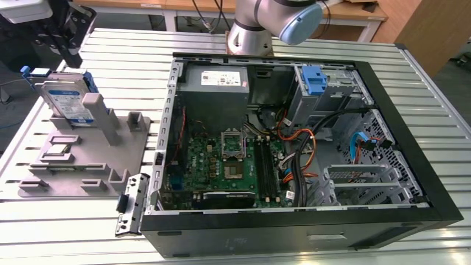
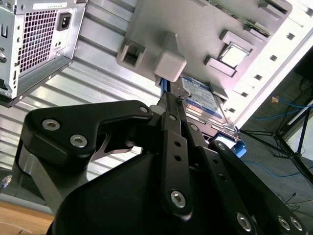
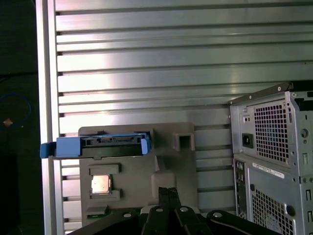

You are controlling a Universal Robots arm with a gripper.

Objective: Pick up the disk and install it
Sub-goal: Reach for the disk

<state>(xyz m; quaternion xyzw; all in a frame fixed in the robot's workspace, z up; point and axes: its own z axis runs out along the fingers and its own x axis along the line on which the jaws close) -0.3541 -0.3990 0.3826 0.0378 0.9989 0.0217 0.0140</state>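
Slatted metal table carries everything. In the exterior view the disk stands on edge in a grey holder at the exterior view's left, apart from the open case, with bare slats along the holder's edges.

In the second wrist view the hand is empty with its fingers pressed together, and the disk lies beyond it.

In the first wrist view the disk shows its blue-railed edge, and open slats separate the holder from the case.

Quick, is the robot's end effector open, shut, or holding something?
End effector: closed, holding nothing. The disk stands in the grey holder, apart from it.
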